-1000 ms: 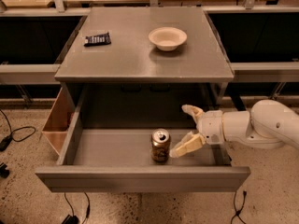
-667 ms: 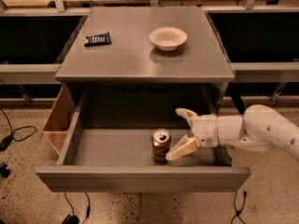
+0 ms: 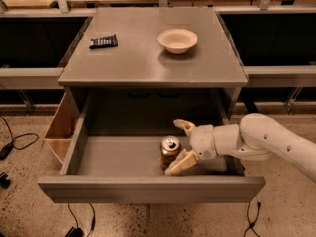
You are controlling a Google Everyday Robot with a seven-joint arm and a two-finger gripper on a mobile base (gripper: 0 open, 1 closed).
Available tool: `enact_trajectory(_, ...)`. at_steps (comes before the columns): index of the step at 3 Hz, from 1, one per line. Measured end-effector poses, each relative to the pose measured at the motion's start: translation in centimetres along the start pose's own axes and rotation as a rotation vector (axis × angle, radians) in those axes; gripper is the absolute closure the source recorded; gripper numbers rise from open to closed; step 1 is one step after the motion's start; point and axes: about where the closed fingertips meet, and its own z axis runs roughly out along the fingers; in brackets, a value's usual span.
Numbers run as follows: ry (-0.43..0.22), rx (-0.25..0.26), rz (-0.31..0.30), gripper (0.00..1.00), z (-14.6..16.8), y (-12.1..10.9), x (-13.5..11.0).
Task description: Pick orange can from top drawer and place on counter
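Note:
The orange can (image 3: pixel 169 151) stands upright in the open top drawer (image 3: pixel 148 187), right of the middle, silver top up. My gripper (image 3: pixel 178 145) reaches in from the right inside the drawer. Its two tan fingers are spread open, one behind the can and one in front of it, with the can's right side between them. The near finger (image 3: pixel 179 164) lies against the can's lower side. The grey counter (image 3: pixel 148 65) is above the drawer.
A white bowl (image 3: pixel 177 40) and a small black packet (image 3: pixel 103 41) lie on the counter. A tan wooden side bin (image 3: pixel 61 128) hangs at the drawer's left. Cables trail on the speckled floor at left. A light wooden tabletop is behind.
My gripper has moved left inside the drawer, from beside the can to around its right side. The can has stayed in place.

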Motion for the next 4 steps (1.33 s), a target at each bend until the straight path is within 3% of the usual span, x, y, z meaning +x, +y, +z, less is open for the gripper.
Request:
enact_trajectory(2,0.028,-0.014,-0.018,0.50,1.3,0.7,0.5)
enact_trajectory(3,0.047,-0.010,-0.021,0.73,1.3,0.3,-0.4)
enact_trajectory(4,0.091,0.006,-0.028,0.96,0.2,-1.2,-3.8)
